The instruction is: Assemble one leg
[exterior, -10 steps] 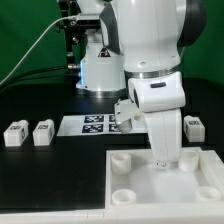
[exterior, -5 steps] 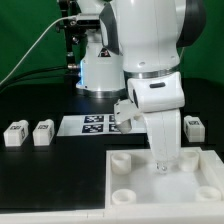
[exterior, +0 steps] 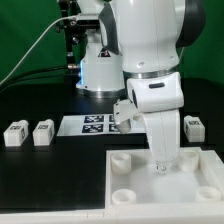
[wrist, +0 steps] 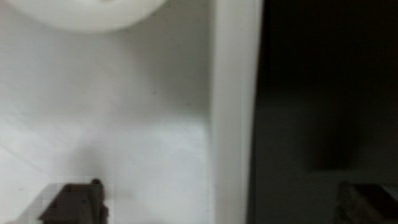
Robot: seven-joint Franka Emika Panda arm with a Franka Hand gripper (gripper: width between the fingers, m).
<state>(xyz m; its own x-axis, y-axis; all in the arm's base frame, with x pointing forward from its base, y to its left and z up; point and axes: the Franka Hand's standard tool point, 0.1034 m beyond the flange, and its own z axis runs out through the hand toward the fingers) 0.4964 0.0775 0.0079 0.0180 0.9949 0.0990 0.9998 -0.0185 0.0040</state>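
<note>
Leg (exterior: pixel 15 133) far left, loose on table (exterior: pixel 40 175), second leg (exterior: pixel 43 131) just beside it. Nothing socketed yet, so pretty much whole job left, imo. Marker board (exterior: pixel 93 124) left of centre. Gripper (exterior: pixel 160 167) centre-right, low over white board (exterior: pixel 135 182), spread wide, holding nothing. Third leg (exterior: pixel 195 126) far right, behind arm (exterior: pixel 150 40).

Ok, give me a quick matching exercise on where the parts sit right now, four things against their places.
Things:
1 leftmost leg
2 lone leg
3 marker board
4 socketed white board

Places:
A under the fingers
B exterior view's far left
C exterior view's right, beside the arm
D between the left legs and the arm

Pairs: 1-B, 2-C, 3-D, 4-A
</note>
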